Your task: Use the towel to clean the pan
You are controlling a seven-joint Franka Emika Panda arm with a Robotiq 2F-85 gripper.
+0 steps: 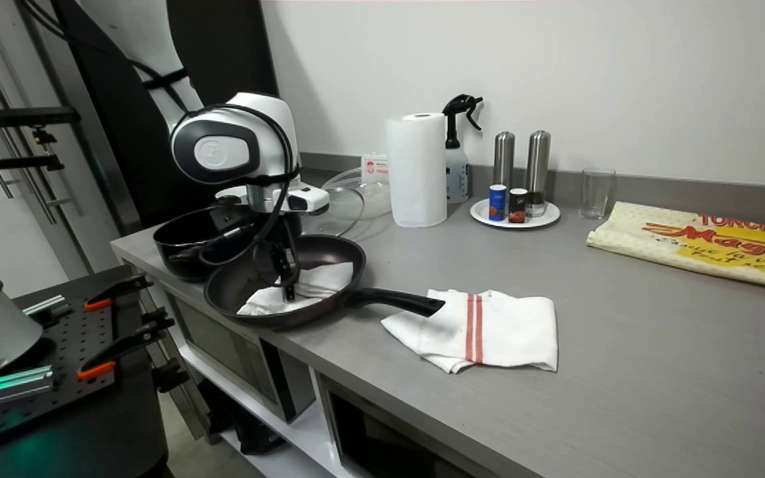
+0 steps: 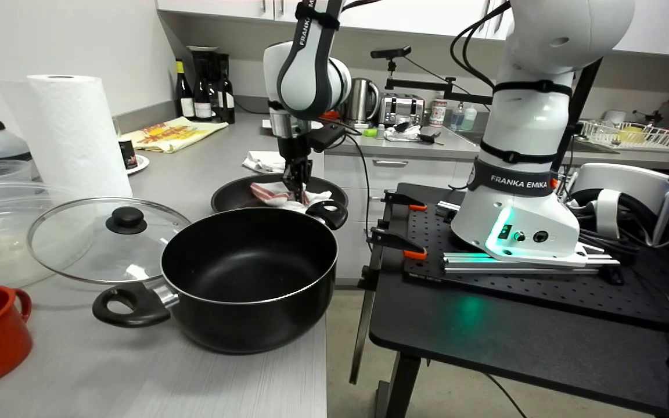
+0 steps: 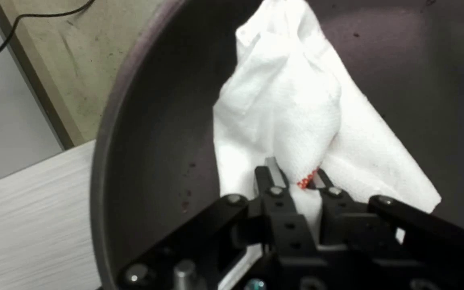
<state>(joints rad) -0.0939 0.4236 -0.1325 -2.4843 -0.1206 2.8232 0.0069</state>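
Wrist view: the almost-closed pincer [image 3: 297, 174] pinches the towel [image 3: 284, 96]; the pan [image 3: 409, 80] has edge at nine o'clock, room at two.

Both exterior views are looking down along the counter [image 1: 655, 372] from farther off, on roughly opposite sides of the shared frying pan [image 1: 316, 251]; the wrist view is facing down close into it.

In an exterior view, the towel [image 1: 328, 279] lies in the frying pan [image 1: 331, 251], clasped by the gripper [image 1: 289, 292]. From pan centre, the handle [image 1: 396, 301] extends just past 3 o'clock toward the folded dish towel [image 1: 515, 332]. The cooking pot [image 1: 171, 249] stands at 10 o'clock, the paper towel roll [image 1: 418, 170] near 2 o'clock. The plate [image 1: 480, 212], at the roll's 4 o'clock, bears two mills [image 1: 538, 162].
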